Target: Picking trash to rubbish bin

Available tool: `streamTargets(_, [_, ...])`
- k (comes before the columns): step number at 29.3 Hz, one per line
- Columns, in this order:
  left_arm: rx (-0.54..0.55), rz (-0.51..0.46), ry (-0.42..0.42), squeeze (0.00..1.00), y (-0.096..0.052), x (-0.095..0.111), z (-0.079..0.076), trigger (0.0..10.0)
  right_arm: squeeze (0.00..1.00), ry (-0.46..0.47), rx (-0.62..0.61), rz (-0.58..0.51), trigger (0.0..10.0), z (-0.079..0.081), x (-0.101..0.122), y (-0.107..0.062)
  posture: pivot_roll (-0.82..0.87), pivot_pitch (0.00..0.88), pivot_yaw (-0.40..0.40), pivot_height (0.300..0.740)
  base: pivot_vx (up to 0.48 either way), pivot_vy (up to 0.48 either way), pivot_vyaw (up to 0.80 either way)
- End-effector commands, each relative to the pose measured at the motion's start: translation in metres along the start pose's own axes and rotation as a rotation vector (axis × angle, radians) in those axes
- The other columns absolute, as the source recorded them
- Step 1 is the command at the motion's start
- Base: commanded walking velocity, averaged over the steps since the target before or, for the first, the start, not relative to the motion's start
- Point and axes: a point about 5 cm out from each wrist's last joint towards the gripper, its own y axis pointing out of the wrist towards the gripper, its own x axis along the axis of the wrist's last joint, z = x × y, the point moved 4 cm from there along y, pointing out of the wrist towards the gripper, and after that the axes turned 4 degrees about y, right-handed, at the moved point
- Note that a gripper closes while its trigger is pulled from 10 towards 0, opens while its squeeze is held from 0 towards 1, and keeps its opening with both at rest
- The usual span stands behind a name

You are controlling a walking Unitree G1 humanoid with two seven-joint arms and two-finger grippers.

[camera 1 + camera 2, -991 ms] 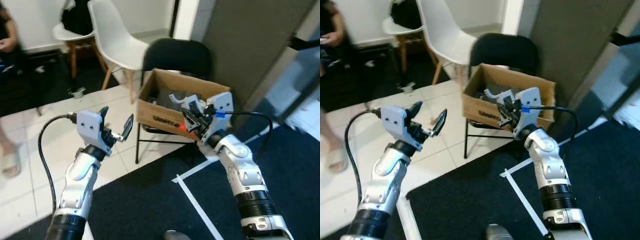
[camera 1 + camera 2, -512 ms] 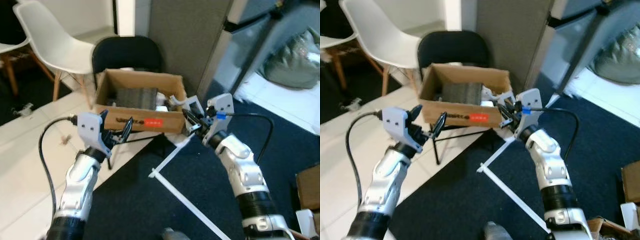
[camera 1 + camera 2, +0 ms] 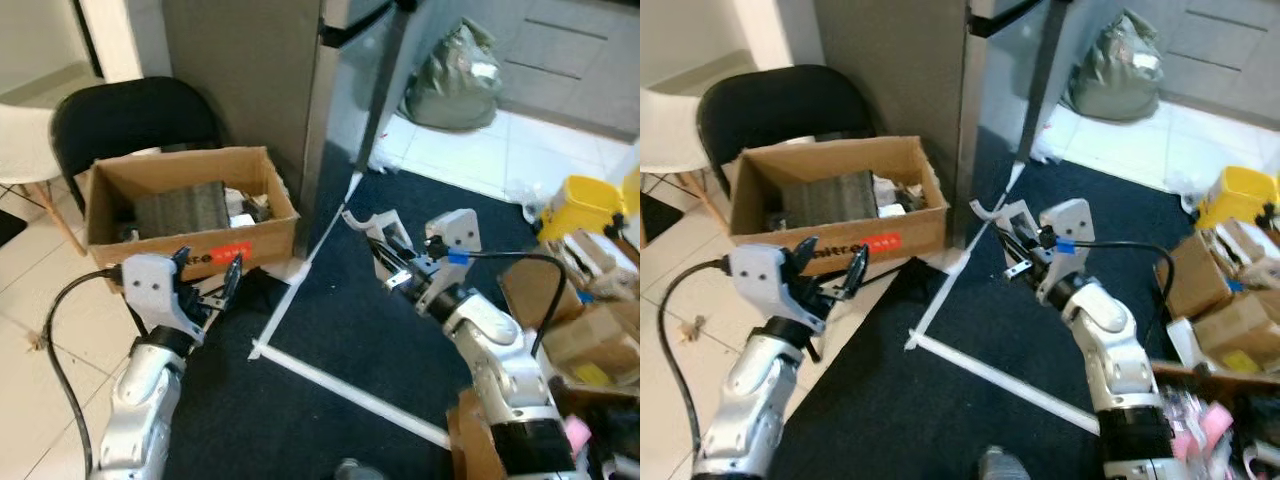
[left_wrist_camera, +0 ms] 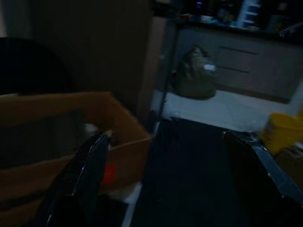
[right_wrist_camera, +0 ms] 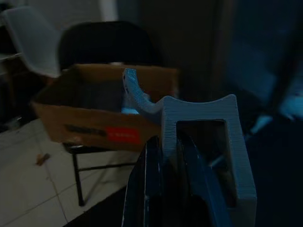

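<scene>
Right gripper (image 3: 388,262) holds a white plastic piece (image 3: 368,222) in the air; left gripper (image 3: 205,283) carries nothing.

Right jaws are closed on the white plastic piece, a flat bracket-shaped part with a curved prong; it is raised above the dark carpet (image 3: 370,340), well apart from the cardboard box (image 3: 190,215). Left jaws stand open and empty, just in front of the box's near wall. The box sits on a black folding chair (image 3: 130,115) and contains a dark grey block and small scraps. White tape lines (image 3: 330,375) cross the carpet. A grey-green bag (image 3: 455,80), a yellow container (image 3: 585,205) and further cardboard boxes (image 3: 570,320) lie to the robot's right.
</scene>
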Motion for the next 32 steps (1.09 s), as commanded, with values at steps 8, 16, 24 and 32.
streamTargets(8, [-0.044,-0.061,0.005,0.00,0.013,0.010,-0.008,10.0,0.00,-0.027,0.006,-0.025,10.0,-0.005,0.011,0.006,0.02,0.000,-0.022,0.740,0.000,0.000,-0.80])
streamTargets(16, [-0.068,-0.056,0.000,0.00,0.014,0.011,-0.005,10.0,0.00,-0.031,0.048,-0.017,10.0,0.005,0.009,0.008,0.03,0.000,-0.019,0.740,0.000,0.000,-0.80])
streamTargets(24, [-0.050,-0.032,0.031,0.00,0.014,0.006,0.001,10.0,0.00,-0.058,0.141,-0.022,10.0,0.015,0.010,0.008,0.03,0.000,-0.016,0.740,0.000,0.000,0.09])
streamTargets(32, [-0.002,0.035,0.075,0.00,0.006,0.000,0.008,10.0,0.00,-0.077,0.214,-0.001,10.0,0.022,0.006,0.004,0.04,0.000,-0.014,0.740,0.000,0.000,0.71])
